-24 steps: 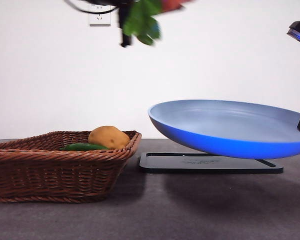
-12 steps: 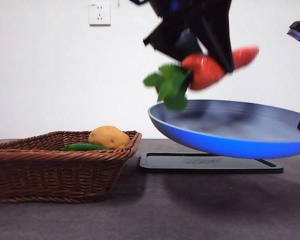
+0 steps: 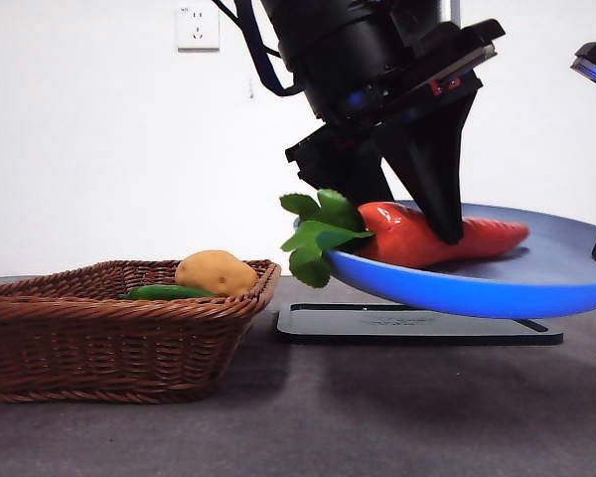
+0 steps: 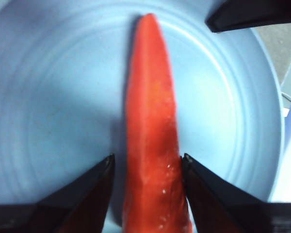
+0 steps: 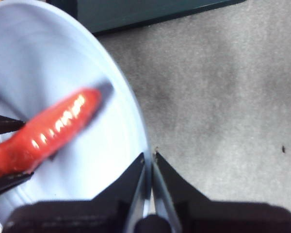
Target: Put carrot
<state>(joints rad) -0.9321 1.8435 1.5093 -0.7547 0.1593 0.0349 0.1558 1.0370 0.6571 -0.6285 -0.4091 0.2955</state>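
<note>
The left gripper (image 3: 402, 224) hangs from a bulky, rounded black housing, glossy, with a small blue glint and a red-and-white marking on its angular edge. A dark blue-black cable loops off its upper side. Its fingers (image 4: 89, 196) are matte black wedges tapering to points. The right gripper (image 5: 149, 162) (same black, thin-edged) looks identical.

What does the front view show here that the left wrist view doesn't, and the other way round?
Only the front view shows the wicker basket holding a potato and cucumber, the black slab under the lifted blue plate, and the carrot's green leaves hanging over the rim. Only the left wrist view shows both jaws of the left gripper at the carrot's sides. Both show the carrot lying in the plate.
</note>
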